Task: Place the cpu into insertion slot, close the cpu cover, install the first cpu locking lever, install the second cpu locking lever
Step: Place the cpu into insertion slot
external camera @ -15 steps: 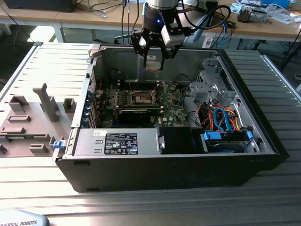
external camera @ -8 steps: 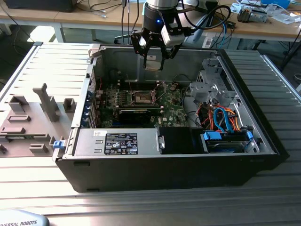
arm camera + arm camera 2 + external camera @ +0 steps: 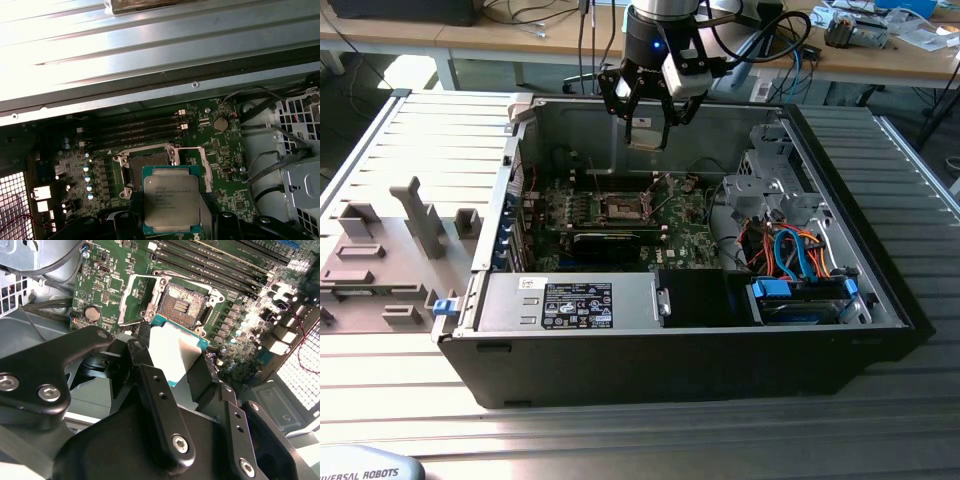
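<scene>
My gripper (image 3: 646,135) hangs inside the open computer case, shut on the cpu (image 3: 645,131), a flat square chip with a silver-grey top. The chip's metal top (image 3: 171,197) shows in both wrist views, pinched at its edges between the black fingers (image 3: 150,375). The insertion slot (image 3: 184,302) lies bare on the green motherboard below the chip, with its dark centre showing (image 3: 147,161). The cpu cover (image 3: 129,295) stands swung open beside the slot. I cannot make out the locking levers for certain.
The case walls (image 3: 525,130) ring the motherboard. A power supply (image 3: 570,300) fills the front, and a drive cage (image 3: 775,185) with orange and blue cables (image 3: 790,255) sits at the exterior view's right. Memory slots (image 3: 135,127) run beside the slot. Grey fixtures (image 3: 415,215) stand outside the case.
</scene>
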You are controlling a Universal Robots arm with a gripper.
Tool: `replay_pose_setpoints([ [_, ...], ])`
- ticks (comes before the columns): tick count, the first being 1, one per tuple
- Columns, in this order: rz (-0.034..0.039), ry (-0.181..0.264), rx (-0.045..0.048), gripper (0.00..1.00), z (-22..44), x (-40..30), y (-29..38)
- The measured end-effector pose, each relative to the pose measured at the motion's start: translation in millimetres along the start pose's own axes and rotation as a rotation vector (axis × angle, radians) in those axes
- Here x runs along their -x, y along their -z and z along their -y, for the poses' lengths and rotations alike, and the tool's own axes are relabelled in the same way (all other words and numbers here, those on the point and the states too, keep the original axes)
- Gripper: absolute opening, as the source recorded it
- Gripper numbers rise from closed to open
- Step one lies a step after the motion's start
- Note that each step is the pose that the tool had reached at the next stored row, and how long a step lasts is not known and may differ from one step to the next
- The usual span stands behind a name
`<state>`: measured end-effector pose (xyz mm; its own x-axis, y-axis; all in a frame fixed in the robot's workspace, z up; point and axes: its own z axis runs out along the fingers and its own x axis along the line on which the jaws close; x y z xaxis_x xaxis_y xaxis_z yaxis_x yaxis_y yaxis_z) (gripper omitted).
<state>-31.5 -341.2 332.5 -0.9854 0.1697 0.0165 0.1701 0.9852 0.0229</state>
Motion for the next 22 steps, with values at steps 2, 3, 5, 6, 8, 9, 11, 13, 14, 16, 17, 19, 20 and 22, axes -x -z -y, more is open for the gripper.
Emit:
replay_pose_setpoints([
  [2, 0.0, -0.001, 0.0, 0.54, 0.0, 0.0, 0.0],
  [3, 0.0, -0.002, 0.0001, 0.54, 0.0, 0.0, 0.0],
  [5, 0.0, -0.002, 0.0, 0.54, 0.0, 0.0, 0.0],
  [6, 0.0, -0.003, 0.0001, 0.54, 0.0, 0.0, 0.0],
  [8, 0.0, -0.004, 0.0001, 0.54, 0.0, 0.0, 0.0],
  [9, 0.0, -0.004, 0.0001, 0.54, 0.0, 0.0, 0.0],
  [11, 0.0001, -0.005, 0.0001, 0.54, 0.0, 0.0, 0.0],
  [13, 0.0001, -0.006, 0.0001, 0.54, 0.0, 0.0, 0.0],
  [14, 0.0001, -0.009, 0.0001, 0.54, 0.0, 0.0, 0.0],
  [16, 0.0002, -0.011, 0.0002, 0.54, 0.0, 0.0, -0.1],
  [17, 0.0002, -0.012, 0.0002, 0.54, 0.0, 0.0, 0.0],
  [19, 0.0003, -0.013, 0.0002, 0.54, 0.0, 0.0, 0.0],
  [20, 0.0003, -0.014, 0.0002, 0.54, 0.0, 0.0, -0.1],
  [22, 0.0003, -0.015, 0.0003, 0.54, 0.0, 0.0, -0.1],
])
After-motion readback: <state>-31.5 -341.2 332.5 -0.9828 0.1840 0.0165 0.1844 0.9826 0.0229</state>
